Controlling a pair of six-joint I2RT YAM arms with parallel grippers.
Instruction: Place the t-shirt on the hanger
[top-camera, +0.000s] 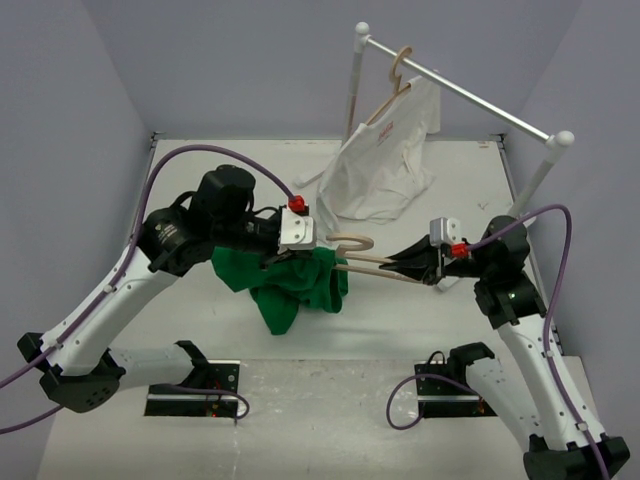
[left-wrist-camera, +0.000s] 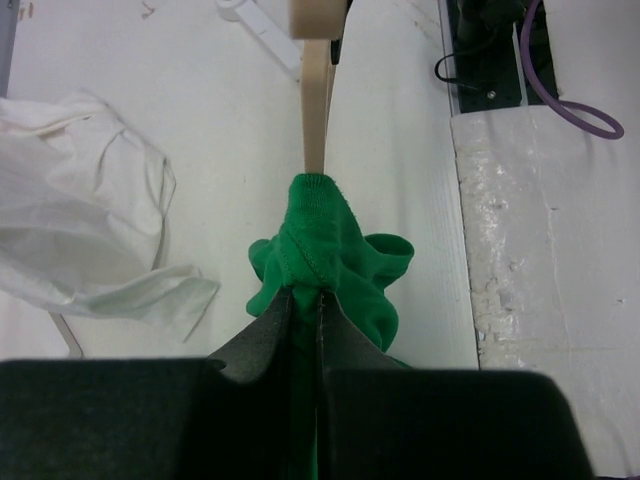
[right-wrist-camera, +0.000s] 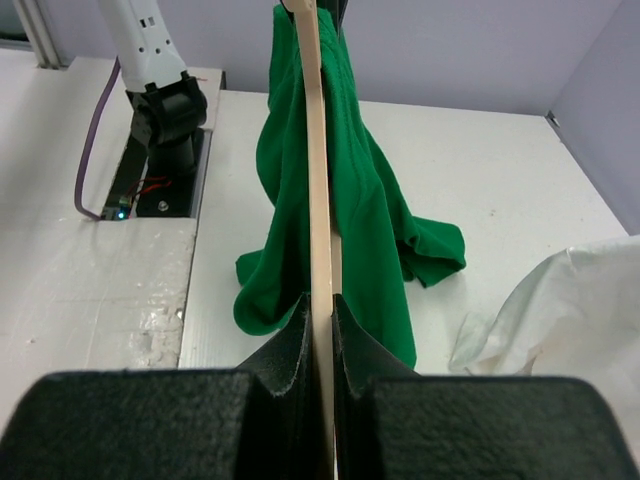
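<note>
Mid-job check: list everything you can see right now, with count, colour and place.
t-shirt: one, emerald green, bunched over one end of the hanger, lower part on the table.
hanger: one, pale wood, mid-table, lifted.
white garment: one, white with red print, back right, hanging.
second hanger: one, pale wood, hooked on the rail.
rail: one, white and silver, back right.
table: one, white.
cables: two, purple, along the arms.
left gripper: black, shut on the t-shirt.
right gripper: black, shut on the hanger.
</note>
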